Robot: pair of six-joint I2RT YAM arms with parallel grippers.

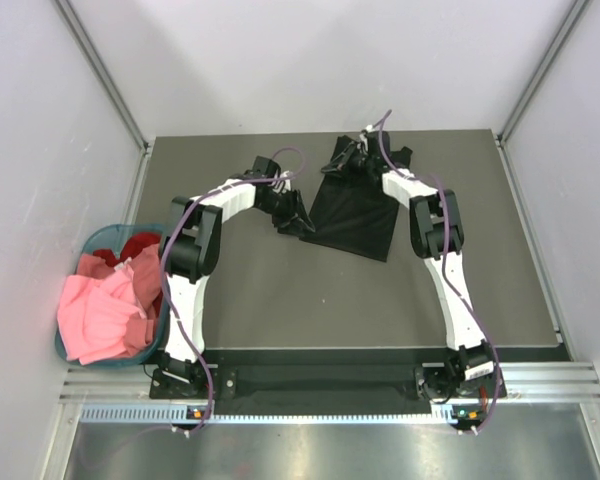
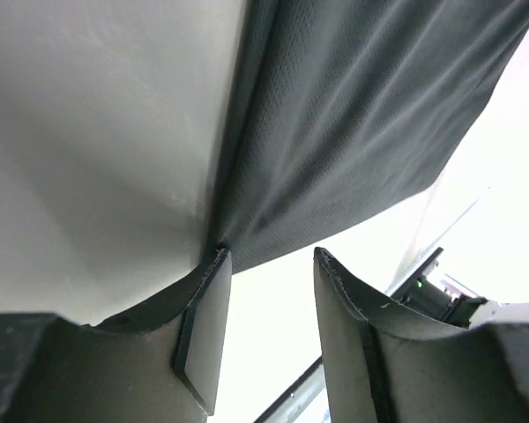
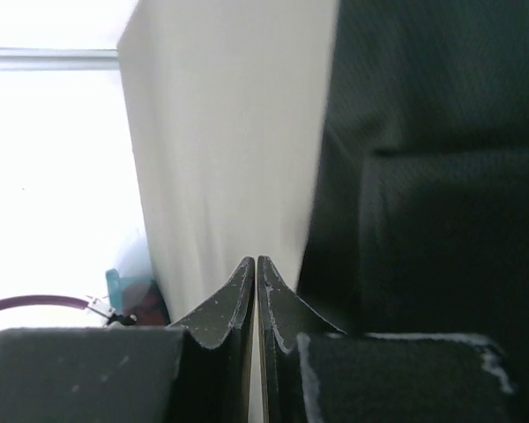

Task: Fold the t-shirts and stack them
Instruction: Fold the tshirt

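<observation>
A plain black t-shirt [image 1: 355, 205] lies partly folded on the grey table [image 1: 280, 300], toward the back. My left gripper [image 1: 298, 218] is open at the shirt's near-left corner. In the left wrist view its jaws [image 2: 269, 254] stand apart and empty, and one fingertip [image 2: 219, 257] sits at the edge of the black fabric [image 2: 353, 115]. My right gripper [image 1: 342, 160] is at the shirt's left edge, toward the back. In the right wrist view it [image 3: 256, 260] is shut with nothing seen between the fingers, and the black shirt [image 3: 441, 176] lies just to its right. A pink shirt [image 1: 100, 315] and a red shirt [image 1: 135, 245] sit in the basket.
A round teal basket [image 1: 161, 322] stands off the table's left edge, beside the left arm's base. White enclosure walls rise on both sides and at the back. A metal rail runs along the near edge under both arm bases.
</observation>
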